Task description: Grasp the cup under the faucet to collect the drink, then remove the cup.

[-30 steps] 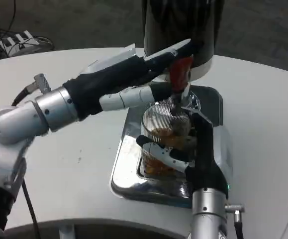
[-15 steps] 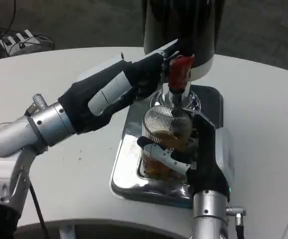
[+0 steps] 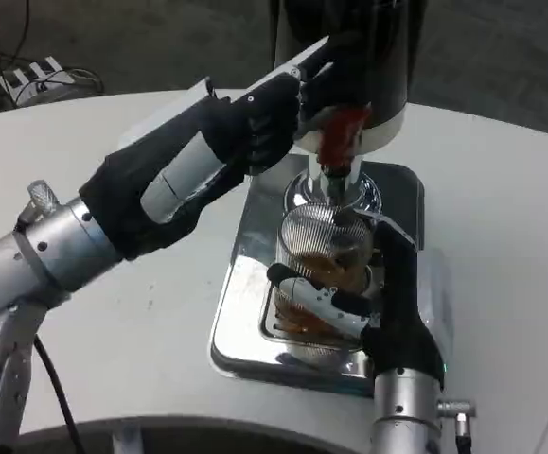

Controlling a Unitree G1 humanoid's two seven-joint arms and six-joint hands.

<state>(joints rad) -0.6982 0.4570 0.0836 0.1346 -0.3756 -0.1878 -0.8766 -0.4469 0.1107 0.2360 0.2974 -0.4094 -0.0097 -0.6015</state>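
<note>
A clear ribbed cup holding amber drink is held above the metal drip tray, right below the red tap lever of the black dispenser. My right hand grips the cup from its right side, with the fingers wrapped across its front. My left hand reaches in from the left, its fingers stretched out. Its dark fingertips lie at the top of the red lever. It holds nothing.
The dispenser's white base ring and the faucet spout stand close above the cup. White table lies open to the left and right of the tray. Cables and a power strip lie on the floor at far left.
My left hand has lifted and shifted slightly, still by the lever's top. The right hand still grips the cup, now slightly lower in the picture.
</note>
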